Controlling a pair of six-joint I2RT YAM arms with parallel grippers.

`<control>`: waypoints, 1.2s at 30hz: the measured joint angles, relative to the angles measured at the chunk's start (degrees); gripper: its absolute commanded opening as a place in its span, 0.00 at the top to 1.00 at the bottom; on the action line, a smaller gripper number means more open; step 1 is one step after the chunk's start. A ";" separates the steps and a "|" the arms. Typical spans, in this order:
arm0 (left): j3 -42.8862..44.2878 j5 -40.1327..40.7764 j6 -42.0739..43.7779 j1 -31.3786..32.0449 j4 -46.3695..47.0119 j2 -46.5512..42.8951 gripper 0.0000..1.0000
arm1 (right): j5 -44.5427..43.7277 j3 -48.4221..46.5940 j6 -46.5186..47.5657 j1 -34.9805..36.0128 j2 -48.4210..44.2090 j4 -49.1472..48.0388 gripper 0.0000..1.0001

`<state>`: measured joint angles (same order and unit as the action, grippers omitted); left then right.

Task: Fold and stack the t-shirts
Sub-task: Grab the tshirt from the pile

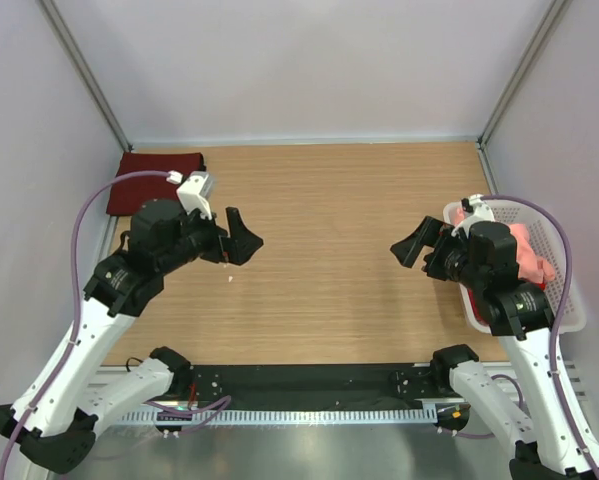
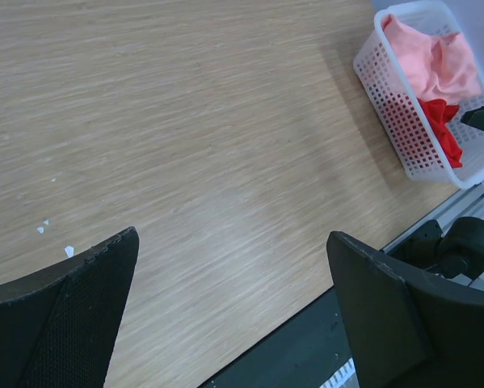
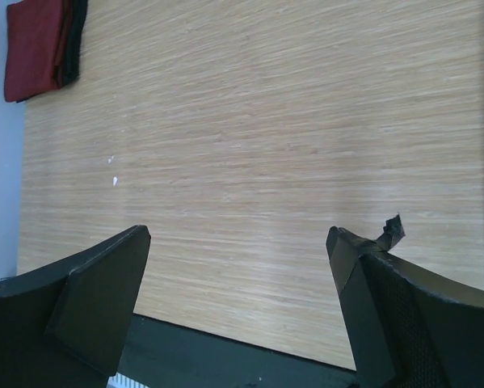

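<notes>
Four shirts show, and none is in a pincer. The dark maroon t-shirt (image 1: 154, 180) lies folded flat on a black one at the table's (image 1: 329, 200) 10 o'clock corner in the top view, touching the left wall. The salmon-pink t-shirt (image 1: 524, 255) sits crumpled in the white perforated basket (image 1: 571, 300) at the 3 o'clock edge. The bright red t-shirt (image 2: 442, 129) is bunched just beside it in the same basket, toward the near end.

The left gripper (image 1: 241, 240) hangs over bare wood at about 9 o'clock, its jaws spread wide with nothing between them. The right gripper (image 1: 409, 250) hangs at the basket's inner side, pointing toward the table's middle. Its jaws are also spread wide and carry nothing. A few small white specks (image 2: 52, 230) lie on the wood near the left gripper.
</notes>
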<state>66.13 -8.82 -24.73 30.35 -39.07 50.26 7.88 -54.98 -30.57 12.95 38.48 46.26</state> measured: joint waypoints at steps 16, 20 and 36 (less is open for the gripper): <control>-9.94 7.74 1.51 0.00 0.74 -0.63 0.00 | -42.58 -18.67 -4.96 -3.56 23.54 13.11 0.00; -9.94 7.76 1.92 0.00 1.05 -0.31 0.00 | -51.58 -18.62 -6.23 -10.16 31.04 13.53 0.04; -10.19 9.33 2.73 0.00 1.09 1.29 0.00 | -45.68 -10.62 -5.66 -36.61 45.27 -2.71 0.10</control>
<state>55.94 0.51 -22.00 30.35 -37.98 51.55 -37.80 -65.60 -36.23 -23.66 83.74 43.55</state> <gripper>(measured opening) 0.996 0.914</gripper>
